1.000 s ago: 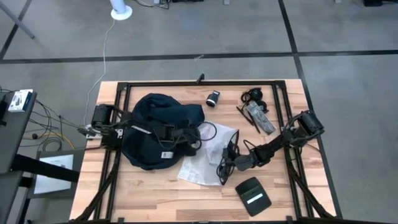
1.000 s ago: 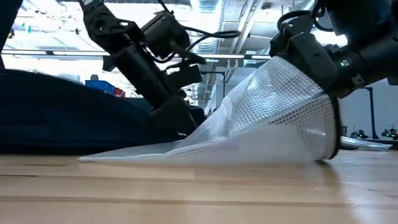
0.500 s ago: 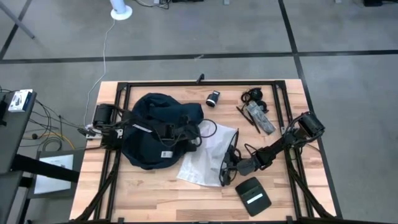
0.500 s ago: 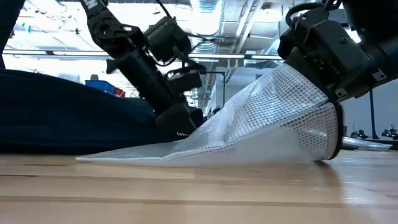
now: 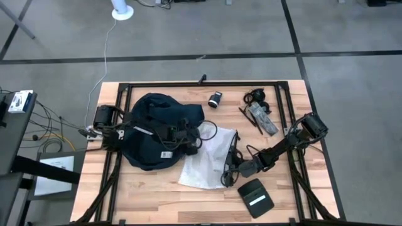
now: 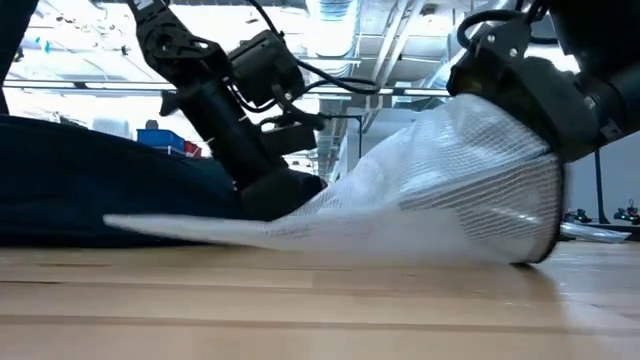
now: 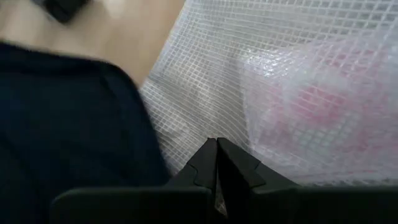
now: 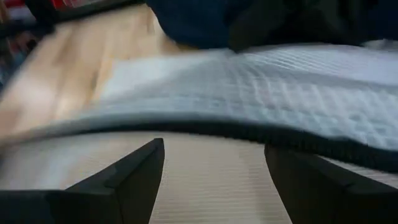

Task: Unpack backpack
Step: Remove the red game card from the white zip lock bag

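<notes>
Partly unpacked: mesh pouch (image 5: 207, 160), black pouch (image 5: 255, 198) out beside backpack (image 5: 157, 129). Left gripper (image 7: 216, 163) closed empty; right gripper (image 8: 214, 165) spread.

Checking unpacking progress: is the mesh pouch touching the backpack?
Touching: in the high view the mesh pouch overlaps the backpack's edge.

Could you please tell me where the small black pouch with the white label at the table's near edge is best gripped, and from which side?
Probably from above, across the black pouch's narrower width, tool fingers closing on its two long edges. It lies flat and apart from the mesh bag, so both edges look free. The right tool is nearest.
</notes>
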